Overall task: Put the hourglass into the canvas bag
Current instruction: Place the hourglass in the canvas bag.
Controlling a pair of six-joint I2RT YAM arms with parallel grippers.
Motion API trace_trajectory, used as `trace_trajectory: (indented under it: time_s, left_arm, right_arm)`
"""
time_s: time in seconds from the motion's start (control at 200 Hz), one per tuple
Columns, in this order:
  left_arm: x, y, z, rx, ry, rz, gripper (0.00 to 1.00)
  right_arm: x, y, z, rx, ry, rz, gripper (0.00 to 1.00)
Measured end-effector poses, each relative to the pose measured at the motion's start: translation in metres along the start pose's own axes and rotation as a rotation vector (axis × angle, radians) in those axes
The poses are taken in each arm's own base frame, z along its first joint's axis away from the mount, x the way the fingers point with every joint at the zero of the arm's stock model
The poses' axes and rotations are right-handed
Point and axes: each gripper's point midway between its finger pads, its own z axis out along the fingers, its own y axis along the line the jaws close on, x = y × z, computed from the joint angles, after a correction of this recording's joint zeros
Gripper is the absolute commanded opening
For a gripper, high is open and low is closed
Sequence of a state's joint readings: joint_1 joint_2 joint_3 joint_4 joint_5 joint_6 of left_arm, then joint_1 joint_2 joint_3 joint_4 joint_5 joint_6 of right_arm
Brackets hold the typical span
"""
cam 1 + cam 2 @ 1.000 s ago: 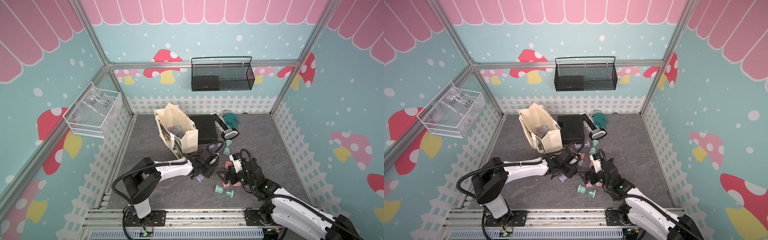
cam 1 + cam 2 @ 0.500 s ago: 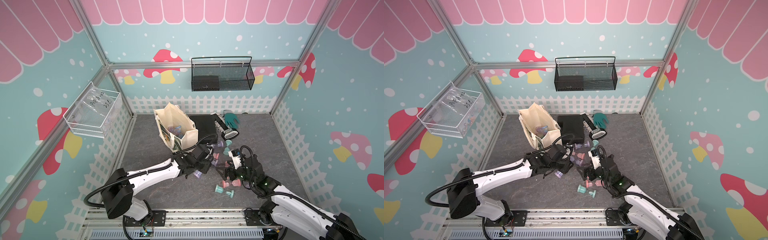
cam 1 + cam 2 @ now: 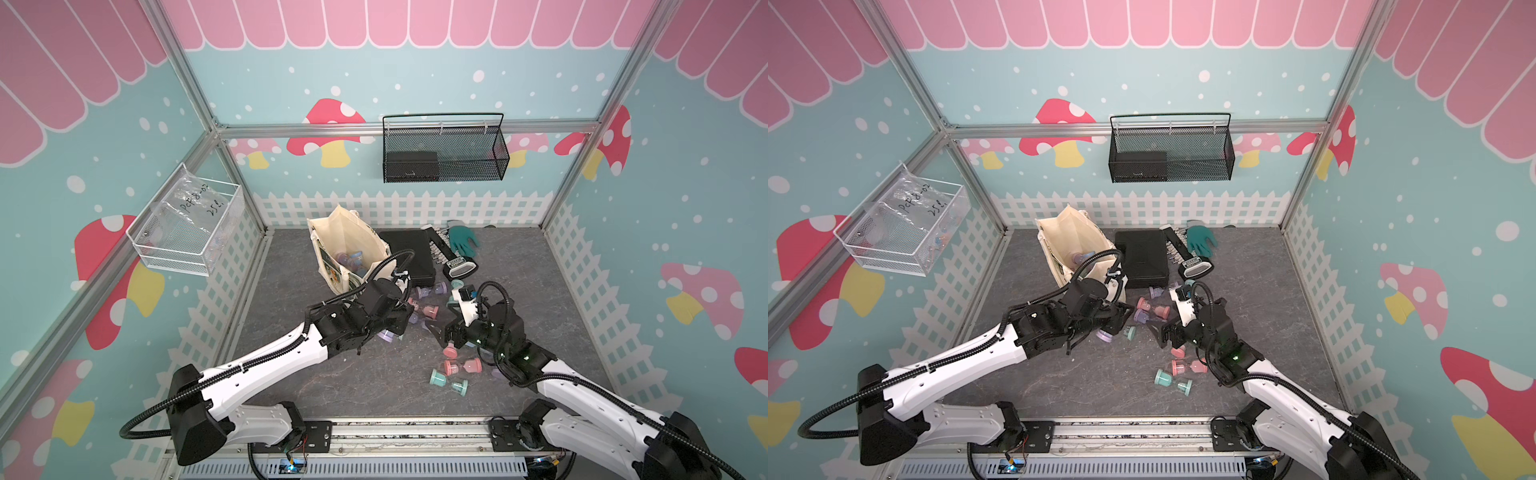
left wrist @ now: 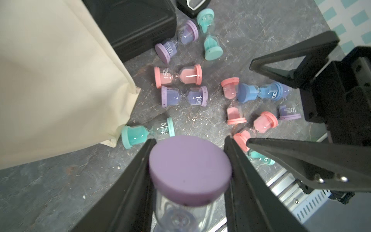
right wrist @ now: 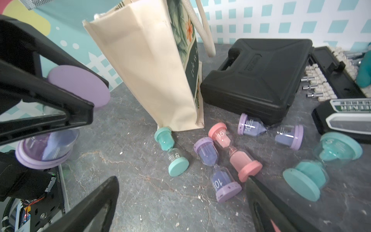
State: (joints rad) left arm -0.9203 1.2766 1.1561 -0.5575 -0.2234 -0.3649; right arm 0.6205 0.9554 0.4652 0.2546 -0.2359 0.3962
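Note:
My left gripper (image 4: 189,140) is shut on a purple hourglass (image 4: 189,170), holding it by the glass below its cap. In both top views this hourglass (image 3: 386,336) (image 3: 1104,336) hangs well above the floor, in front of the canvas bag (image 3: 349,245) (image 3: 1071,241). The cream bag (image 5: 150,70) stands upright and open, with hourglasses (image 3: 349,262) inside. Several loose hourglasses lie on the floor beside it: a pink one (image 4: 177,77), a purple one (image 4: 183,96) and a teal one (image 4: 148,133) against the bag's foot. My right gripper (image 5: 180,180) (image 3: 440,332) is open over bare floor near them.
A flat black case (image 3: 411,253) lies right of the bag, with a socket rack, a green glove (image 3: 463,241) and a black-and-white tool (image 3: 459,266) behind it. More hourglasses (image 3: 451,380) lie near the right arm. A wire basket (image 3: 442,153) hangs on the back wall.
The left arm has risen, and the gripped purple hourglass has shifted slightly toward the bag. The right gripper edged a little farther in and stays open.

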Motion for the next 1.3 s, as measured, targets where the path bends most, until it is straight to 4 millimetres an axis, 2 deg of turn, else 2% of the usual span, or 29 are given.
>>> trace_trajectory:
  time_s: [0.26,0.37,0.535,0.675,0.865,1.076,1.301]
  left_arm:
    - [-0.066,0.018,-0.036,-0.095,-0.17,-0.069,0.27]
    - [-0.092,0.037,-0.048,-0.143,-0.239,-0.131,0.26]
    - [-0.119,0.073,-0.06,-0.216,-0.309,-0.23,0.25]
    - [-0.143,0.096,-0.064,-0.266,-0.364,-0.291,0.23]
    - [-0.162,0.134,-0.047,-0.345,-0.409,-0.391,0.21]
    - [-0.162,0.173,-0.004,-0.419,-0.389,-0.491,0.22]
    - [-0.156,0.202,0.041,-0.472,-0.356,-0.576,0.23]
  right_arm:
    - [-0.035,0.013,0.012,-0.067,-0.083,-0.04,1.0]
    - [-0.05,0.021,0.015,-0.1,-0.119,-0.053,1.0]
    - [-0.068,0.034,0.017,-0.164,-0.158,-0.08,1.0]
    - [-0.085,0.044,0.018,-0.214,-0.204,-0.101,1.0]
    - [-0.095,0.049,0.024,-0.247,-0.228,-0.117,1.0]
    - [-0.099,0.051,0.033,-0.265,-0.238,-0.138,1.0]
    - [-0.1,0.052,0.044,-0.28,-0.242,-0.18,1.0]
